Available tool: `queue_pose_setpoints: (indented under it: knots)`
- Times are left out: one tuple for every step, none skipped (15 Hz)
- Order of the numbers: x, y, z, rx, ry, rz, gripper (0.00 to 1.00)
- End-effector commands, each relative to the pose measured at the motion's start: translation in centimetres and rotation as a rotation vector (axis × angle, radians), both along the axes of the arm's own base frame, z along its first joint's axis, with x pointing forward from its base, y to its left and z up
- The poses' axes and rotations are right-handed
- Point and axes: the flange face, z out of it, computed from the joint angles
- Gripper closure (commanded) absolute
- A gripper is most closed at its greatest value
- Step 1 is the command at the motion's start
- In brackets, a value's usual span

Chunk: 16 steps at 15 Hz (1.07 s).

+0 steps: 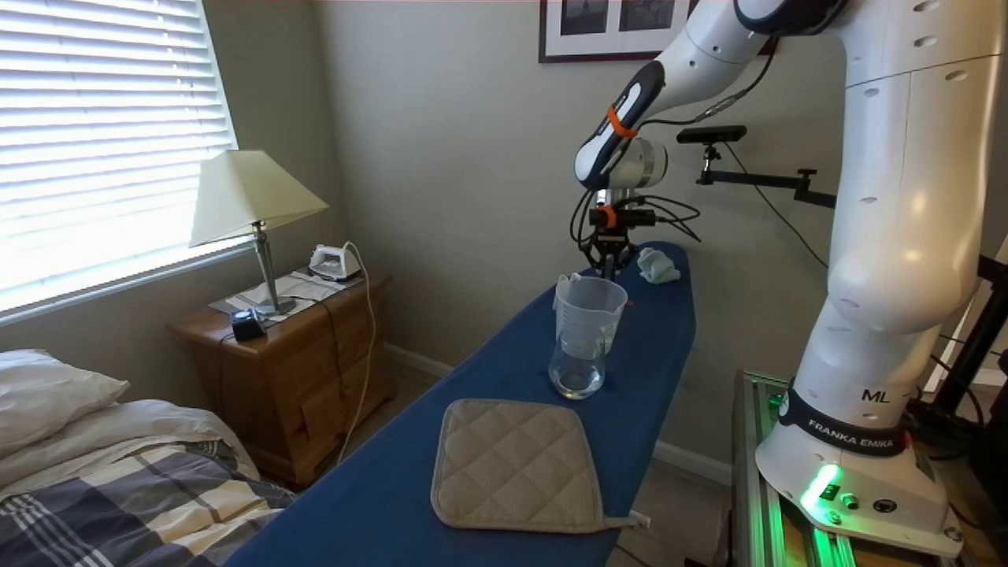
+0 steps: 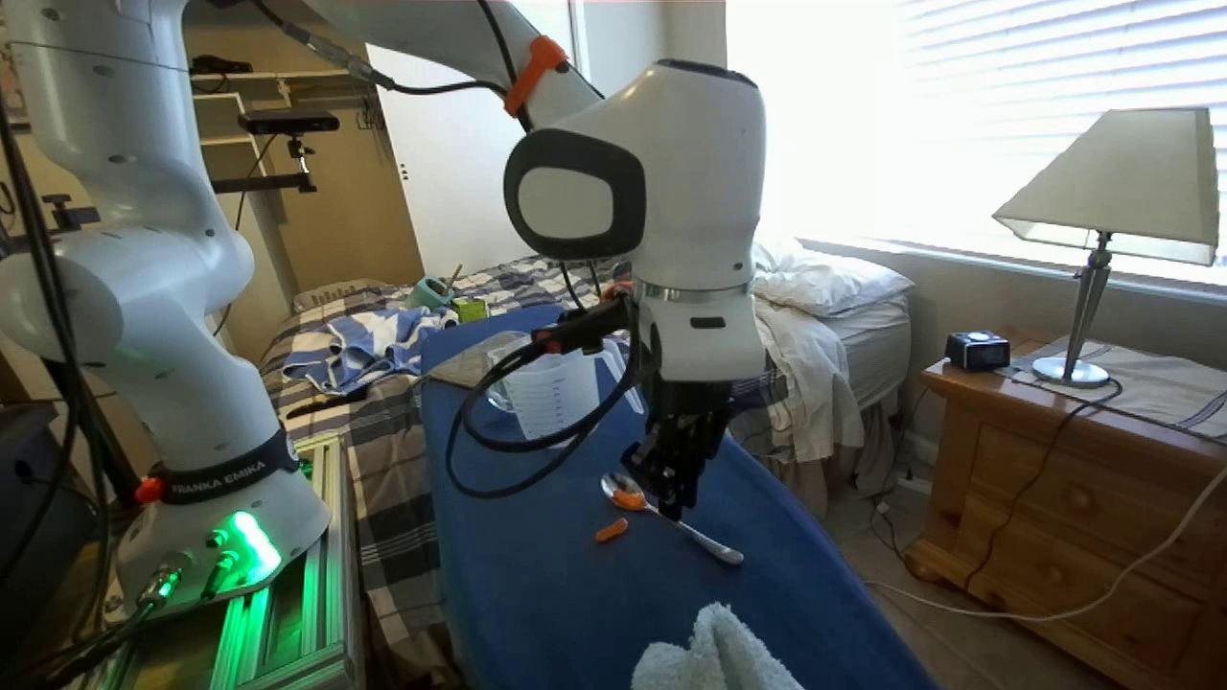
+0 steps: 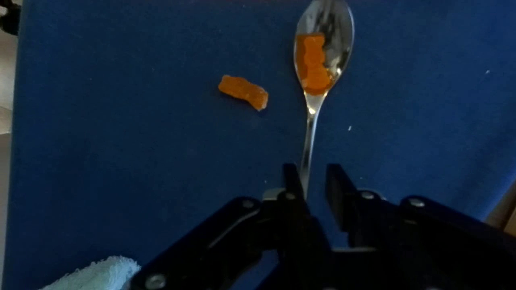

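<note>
One loose orange piece [image 3: 244, 92] beside spoon [image 3: 313, 104] | white cloth [image 2: 714, 659], measuring jug [image 1: 594, 313] nearby | fingers [image 3: 339, 197] slightly parted, gripping nothing

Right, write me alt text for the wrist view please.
A slightly open black gripper at the handle of a metal spoon on blue fabric. One orange piece lies in the spoon's bowl, another on the fabric beside it; pale cloth, lower left.
</note>
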Motion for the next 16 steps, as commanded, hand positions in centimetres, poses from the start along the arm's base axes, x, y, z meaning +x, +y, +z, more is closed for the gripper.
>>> queue_pose_setpoints:
  knots:
    - [-0.3, -0.6, -0.3, -0.004, -0.008, 0.004, 0.45]
    - [-0.4, -0.5, -0.2, -0.002, -0.008, -0.002, 0.39]
    - [-0.6, -0.3, -0.1, 0.007, -0.001, -0.012, 0.31]
    - [-0.9, -0.2, 0.0, 0.009, 0.005, -0.022, 0.25]
    - [-1.1, -0.2, 0.1, 0.008, 0.010, -0.032, 0.17]
    - [-1.3, -0.2, 0.3, 0.009, 0.015, -0.043, 0.11]
    - [-1.7, -0.3, 0.3, 0.010, 0.026, -0.052, 0.05]
    - [-2.0, -0.4, 0.2, 0.016, 0.039, -0.065, 0.01]
    - [-2.3, -0.5, 0.1, 0.027, 0.053, -0.078, 0.00]
    - [-2.8, -0.6, -0.2, 0.039, 0.070, -0.094, 0.00]
    - [-3.1, -0.6, -0.3, 0.055, 0.087, -0.107, 0.00]
    - [-3.4, -0.5, -0.3, 0.071, 0.098, -0.118, 0.00]
    - [-3.7, -0.5, -0.6, 0.089, 0.112, -0.128, 0.00]
    - [-4.0, -0.4, -0.9, 0.107, 0.125, -0.133, 0.00]
    - [-4.3, -0.4, -1.4, 0.133, 0.137, -0.124, 0.00]
    - [-4.4, -0.4, -1.9, 0.148, 0.146, -0.126, 0.00]
